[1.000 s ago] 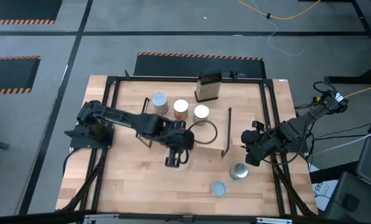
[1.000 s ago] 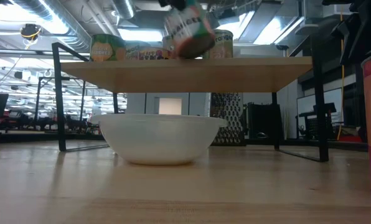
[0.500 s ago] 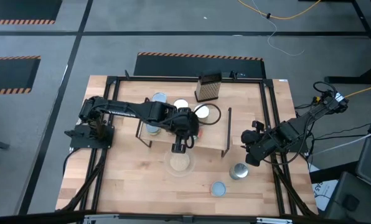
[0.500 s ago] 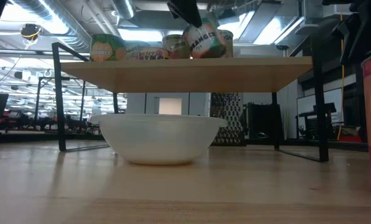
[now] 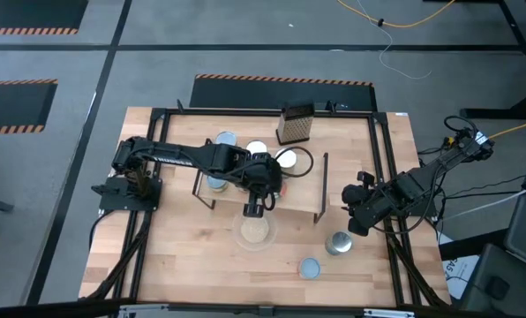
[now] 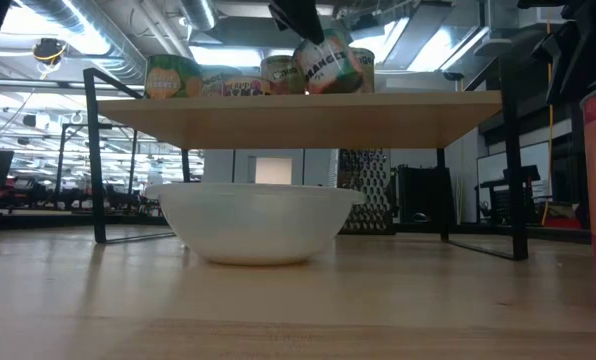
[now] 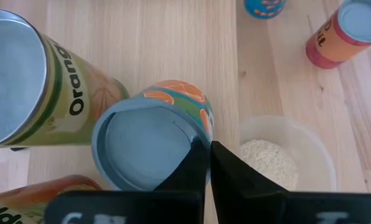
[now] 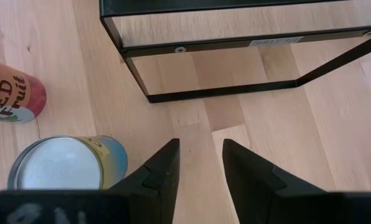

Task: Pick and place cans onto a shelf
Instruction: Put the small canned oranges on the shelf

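The shelf (image 5: 303,199) is a light-wood board on a black frame (image 6: 298,115) in the middle of the table. Several cans stand along its far part (image 5: 257,150). My left gripper (image 5: 261,190) reaches over the shelf and is shut on a short can with a blue-grey top and an orange-slice label (image 7: 151,146). That can sits tilted on the board (image 6: 323,65). My right gripper (image 8: 198,165) is open and empty by the shelf's right legs (image 5: 356,216). Two more cans stand on the table near it (image 5: 338,243), (image 5: 309,268). My left gripper pinches the short can's top rim (image 7: 197,138) between its two fingers, on the side facing the bowl. The fingers come from above, slanting down. The can is tilted, its lower edge on the shelf board (image 6: 328,90).
A white bowl with beige contents (image 5: 255,231) sits on the table under the shelf's near edge. A dark box grater (image 5: 295,124) stands at the far side. A blue can with a silver top (image 8: 67,165) and a red can (image 8: 11,99) lie close to my right gripper.
My left gripper has carried the short can from above the bowl toward the table's far edge, over the shelf, and lowered it onto the board, where it now sits tilted. For the last half second nothing has moved.
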Tool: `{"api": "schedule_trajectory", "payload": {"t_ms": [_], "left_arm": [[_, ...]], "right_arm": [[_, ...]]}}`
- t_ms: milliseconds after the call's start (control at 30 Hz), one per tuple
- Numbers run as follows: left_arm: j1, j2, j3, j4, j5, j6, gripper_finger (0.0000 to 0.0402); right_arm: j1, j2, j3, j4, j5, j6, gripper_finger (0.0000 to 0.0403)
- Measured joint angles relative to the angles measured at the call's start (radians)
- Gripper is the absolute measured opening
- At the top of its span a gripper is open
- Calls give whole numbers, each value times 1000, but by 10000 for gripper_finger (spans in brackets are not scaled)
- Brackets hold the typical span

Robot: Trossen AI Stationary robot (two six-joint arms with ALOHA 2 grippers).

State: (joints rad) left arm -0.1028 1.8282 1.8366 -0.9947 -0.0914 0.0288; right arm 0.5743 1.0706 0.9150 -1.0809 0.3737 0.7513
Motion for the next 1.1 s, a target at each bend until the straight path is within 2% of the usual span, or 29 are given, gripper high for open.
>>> {"api": "schedule_trajectory", "payload": {"t_ms": [1100], "left_arm": [[-3,43,0,16,-3,2,9]], "right_arm": [[0,1,-1,0,0,-3,126]]}}
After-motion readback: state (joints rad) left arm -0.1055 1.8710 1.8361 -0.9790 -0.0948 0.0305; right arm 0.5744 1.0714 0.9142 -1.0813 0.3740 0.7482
